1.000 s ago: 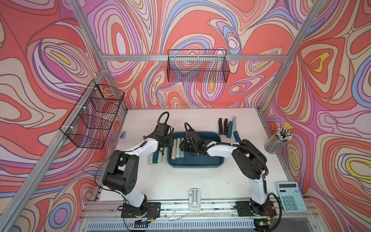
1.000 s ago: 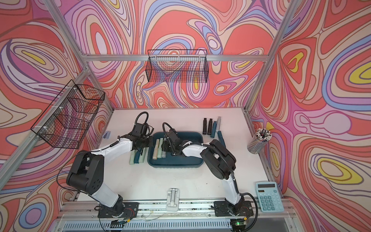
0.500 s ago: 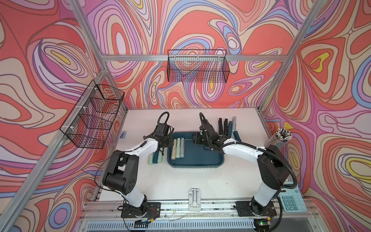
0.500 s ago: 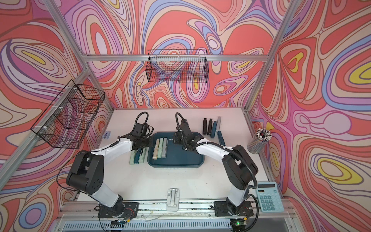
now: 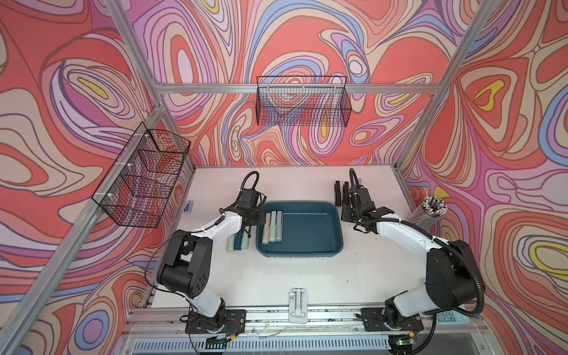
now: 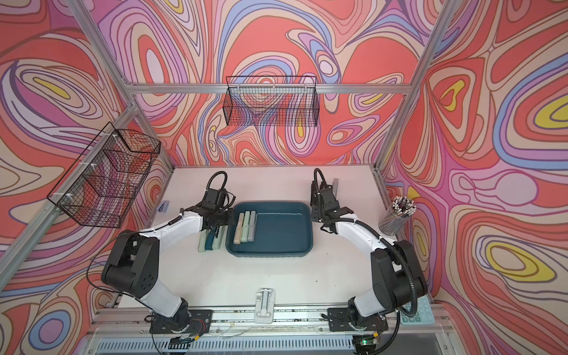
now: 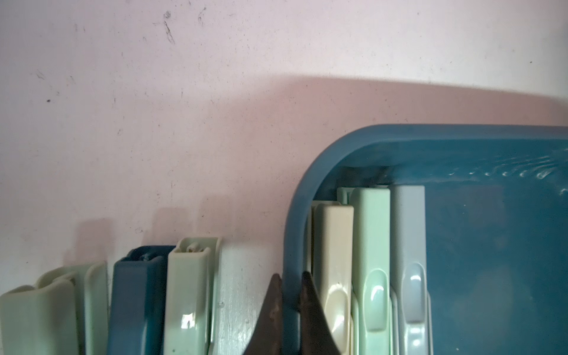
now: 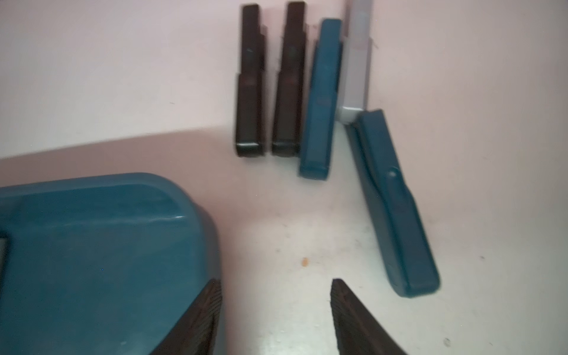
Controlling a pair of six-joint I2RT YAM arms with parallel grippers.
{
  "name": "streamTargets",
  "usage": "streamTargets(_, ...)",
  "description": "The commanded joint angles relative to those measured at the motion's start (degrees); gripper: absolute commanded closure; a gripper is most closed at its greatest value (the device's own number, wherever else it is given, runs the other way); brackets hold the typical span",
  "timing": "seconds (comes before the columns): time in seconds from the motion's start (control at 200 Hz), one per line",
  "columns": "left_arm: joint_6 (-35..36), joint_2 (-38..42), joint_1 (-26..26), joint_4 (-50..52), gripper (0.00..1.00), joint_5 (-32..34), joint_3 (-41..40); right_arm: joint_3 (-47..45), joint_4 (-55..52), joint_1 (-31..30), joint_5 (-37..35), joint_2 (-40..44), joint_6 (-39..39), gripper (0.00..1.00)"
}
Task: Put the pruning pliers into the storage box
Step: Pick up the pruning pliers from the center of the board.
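Clamped tight on the left rim of the storage box (image 5: 299, 254) with the left gripper (image 7: 290, 285): one finger outside the wall, one inside. Spread apart at the right gripper (image 8: 275, 289), nothing between the jaws, above bare table (image 5: 276, 282) just beside the box's far right corner.

Inside the box, along its left wall: three pruning pliers (image 5: 272, 227), cream, pale green, grey, side by side. On the table just left of the box: three more pruning pliers (image 5: 237, 242). Past the far right corner: four more pruning pliers (image 8: 321, 98), two black, two teal, one teal tilted, its end meeting a thin pale grey tool (image 8: 356, 61).
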State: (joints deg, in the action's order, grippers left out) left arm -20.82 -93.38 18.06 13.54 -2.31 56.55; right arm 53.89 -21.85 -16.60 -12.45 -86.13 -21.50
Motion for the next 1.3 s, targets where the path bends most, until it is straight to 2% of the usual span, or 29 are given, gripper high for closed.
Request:
streamTargets(0.0,0.4,1.1,0.4,0.2,0.92,-0.7,-1.3,-1.8,-2.5,2.1,-2.6,0.6,2.2,0.38)
streamTargets(0.155,0.6,1.3,0.3,0.2,0.92,-0.3,-1.6,-2.2,-2.4,6.4,-5.0,-0.3,3.9,0.36)
streamTargets(0.305,0.2,0.7,0.4,-0.8,0.92,-1.7,-1.7,-2.5,0.2,10.3,-3.6,-2.3,5.2,0.34)
streamTargets(0.481,0.8,0.8,0.3,-0.3,0.92,-1.0,-1.5,-0.7,1.8,11.5,0.3,-6.0,8.3,0.33)
streamTargets(0.766,0.7,0.8,0.3,-0.4,0.92,-1.3,-1.5,0.0,4.7,14.2,1.2,-10.2,9.6,0.35)
streamTargets(1.027,0.6,1.2,0.3,0.3,0.92,-0.8,-1.5,0.4,7.4,14.8,2.3,-13.2,10.0,0.41)
streamTargets(1.297,0.7,1.9,0.3,0.8,0.92,-0.2,-1.7,0.7,8.7,14.8,3.7,-14.0,10.6,0.60)
